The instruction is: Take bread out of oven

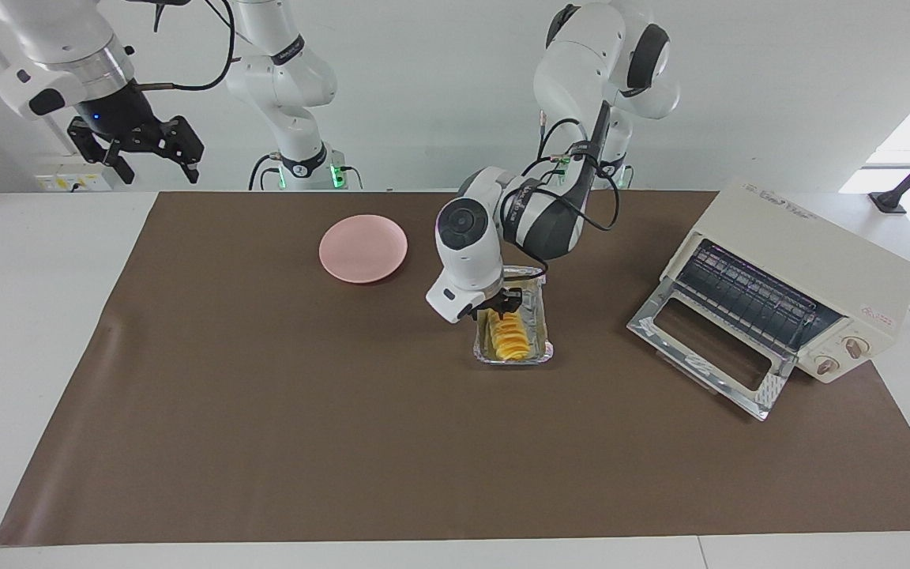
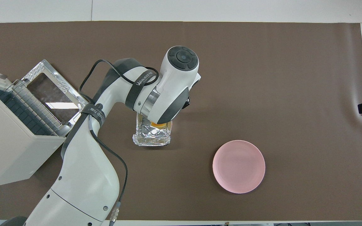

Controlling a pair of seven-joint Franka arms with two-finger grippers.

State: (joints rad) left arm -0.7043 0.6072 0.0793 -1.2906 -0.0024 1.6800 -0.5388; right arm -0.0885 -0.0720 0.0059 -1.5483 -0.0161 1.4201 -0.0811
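Bread in its tray, out on the worktop

My left jaws (image 1: 500,306) sit low over the foil tray (image 1: 542,348); whether they grip its rim I cannot tell. The bread (image 1: 510,340) lies in the tray just below them. My right jaws (image 1: 143,148) wait spread open, empty, high above the worktop's (image 1: 265,411) end. The plate (image 1: 362,247) rests toward them; the oven (image 1: 810,269) stands open-doored, well apart.

The left gripper (image 1: 500,303) sits low over the tray (image 1: 542,332), its arm (image 2: 118,91) covering the tray's end away from the robot and blocking reach from above. Toward the left arm's end, bare mat separates it from the oven (image 1: 806,276) and its dropped door (image 1: 708,356). Toward the right arm's end, only the plate (image 1: 363,247) stands on the mat.
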